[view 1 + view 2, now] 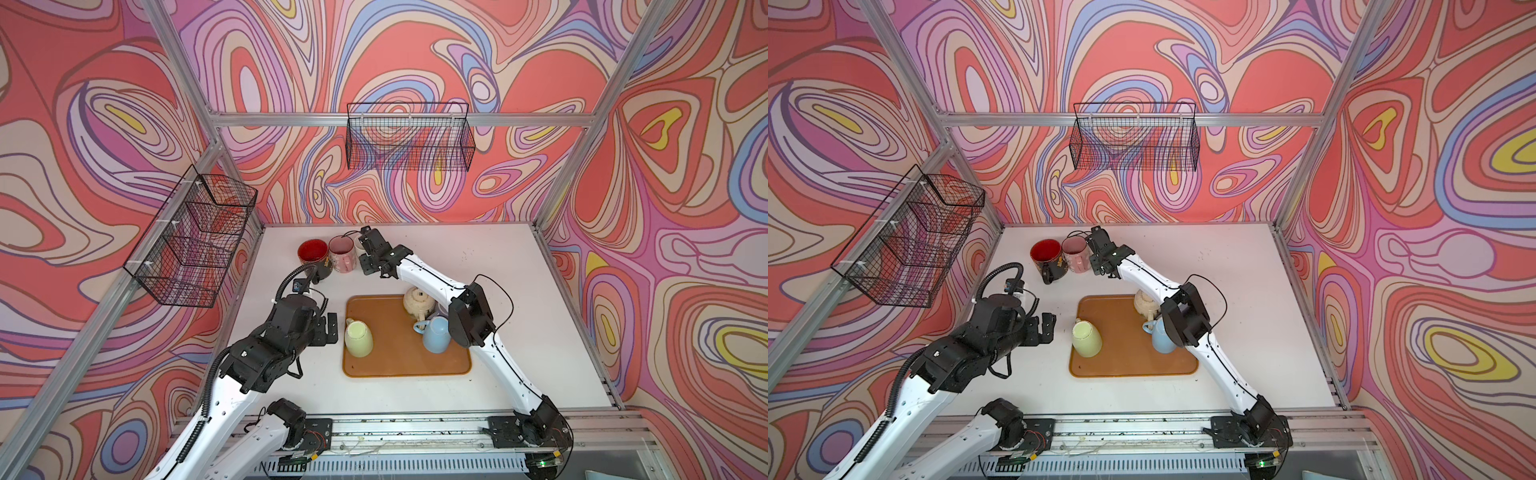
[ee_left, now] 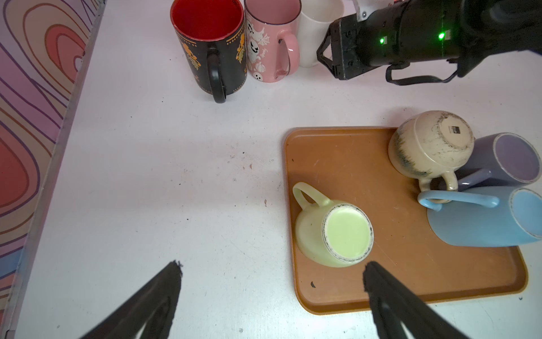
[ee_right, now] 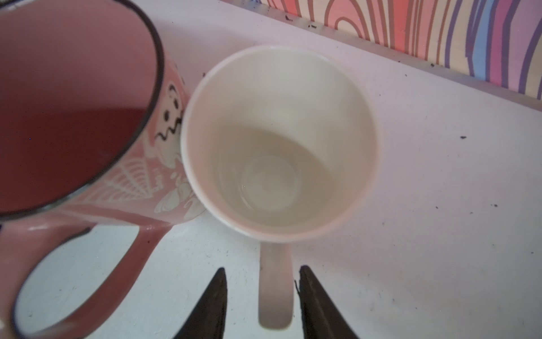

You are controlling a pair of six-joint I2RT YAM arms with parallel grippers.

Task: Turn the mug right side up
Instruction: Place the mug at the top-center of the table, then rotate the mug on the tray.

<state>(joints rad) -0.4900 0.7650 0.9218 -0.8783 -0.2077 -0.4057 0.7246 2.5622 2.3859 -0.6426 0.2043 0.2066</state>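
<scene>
Left wrist view alone shows the purple mug (image 2: 507, 158), fourth overturned on the tray (image 2: 346, 158); three stand upright; left fingers (image 2: 158, 299), right fingers (image 3: 217, 302) open.

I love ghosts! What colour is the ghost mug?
It's a pink mug, clearest in the left wrist view.

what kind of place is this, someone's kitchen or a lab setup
Most likely a robot test booth, not a kitchen: a left arm and right arm mounted on a rail, a metal frame lined with printed swirl walls, and mugs staged on a tray.
</scene>
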